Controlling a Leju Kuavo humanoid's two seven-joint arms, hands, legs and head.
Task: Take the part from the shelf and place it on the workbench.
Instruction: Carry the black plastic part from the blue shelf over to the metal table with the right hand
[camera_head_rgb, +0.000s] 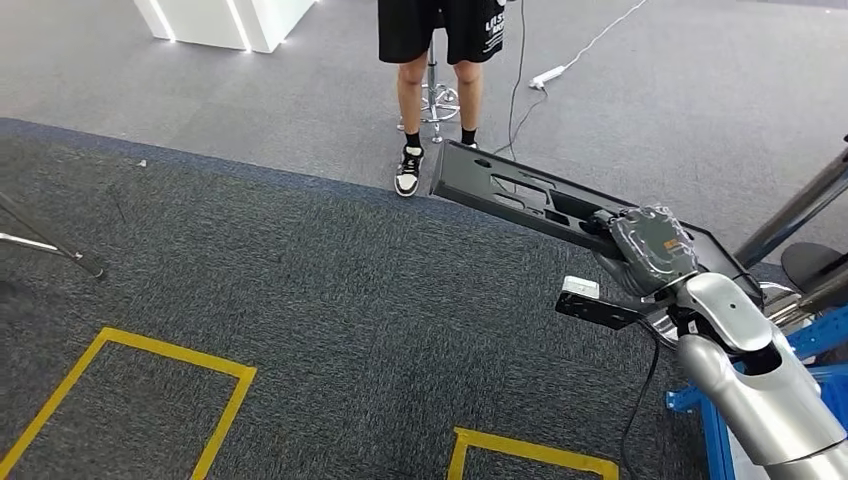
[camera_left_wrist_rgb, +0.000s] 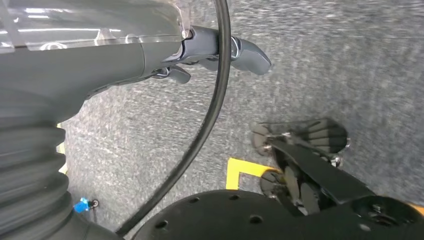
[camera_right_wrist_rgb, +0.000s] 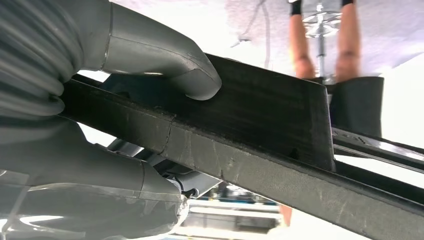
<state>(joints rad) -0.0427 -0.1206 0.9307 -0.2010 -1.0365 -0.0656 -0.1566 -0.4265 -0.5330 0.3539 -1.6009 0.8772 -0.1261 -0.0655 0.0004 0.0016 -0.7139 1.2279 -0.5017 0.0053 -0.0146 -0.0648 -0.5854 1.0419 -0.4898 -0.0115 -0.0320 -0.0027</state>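
- The left hand (camera_left_wrist_rgb: 220, 52) is seen hanging over the carpet, fingers open and holding nothing, kept free of the load.
- The long black part (camera_head_rgb: 530, 200) is carried above the carpet, clamped near one end between thumb and fingers of the right hand (camera_head_rgb: 650, 250), apparently for transport toward the workbench.
- A person (camera_head_rgb: 440, 60) is seen standing beyond.

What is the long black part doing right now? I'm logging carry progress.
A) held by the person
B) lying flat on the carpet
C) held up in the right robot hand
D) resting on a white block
C: the head view shows the black part raised above the carpet in the right robot hand, and the right wrist view shows the thumb pressed on it.
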